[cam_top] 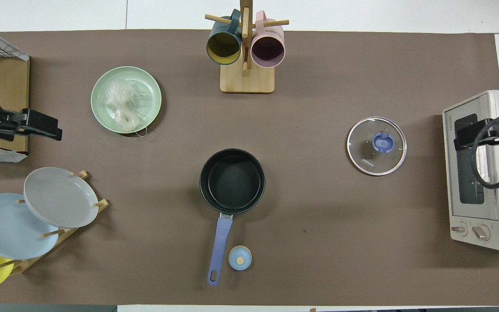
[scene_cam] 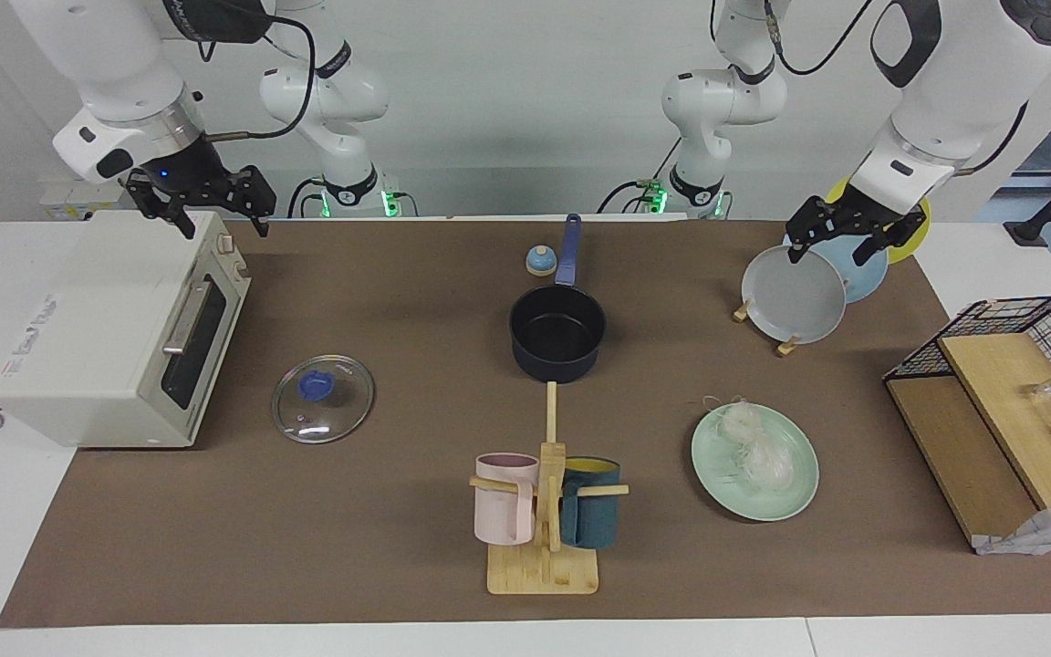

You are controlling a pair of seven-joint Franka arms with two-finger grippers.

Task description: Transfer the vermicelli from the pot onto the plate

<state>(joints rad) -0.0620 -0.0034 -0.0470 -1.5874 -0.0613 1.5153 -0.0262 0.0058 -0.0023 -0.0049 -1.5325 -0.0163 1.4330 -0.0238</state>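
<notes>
The vermicelli (scene_cam: 756, 450) lies as a whitish clump on the mint-green plate (scene_cam: 799, 493), farther from the robots than the pot and toward the left arm's end; both also show in the overhead view, the vermicelli (cam_top: 123, 106) on the plate (cam_top: 150, 86). The navy pot (scene_cam: 557, 333) stands mid-table with nothing in it, its blue handle (cam_top: 219, 249) pointing toward the robots. My left gripper (scene_cam: 831, 255) is open and empty, raised near the plate rack. My right gripper (scene_cam: 225, 228) is open and empty, raised over the toaster oven.
A glass lid (scene_cam: 323, 399) lies between the pot and a toaster oven (scene_cam: 115, 338). A mug tree (scene_cam: 546, 511) stands farther from the robots than the pot. A rack holds grey (scene_cam: 795, 297), light blue and yellow plates. A wire basket (scene_cam: 1009, 401) stands at the left arm's end. A small blue knob (scene_cam: 540, 261) sits beside the handle.
</notes>
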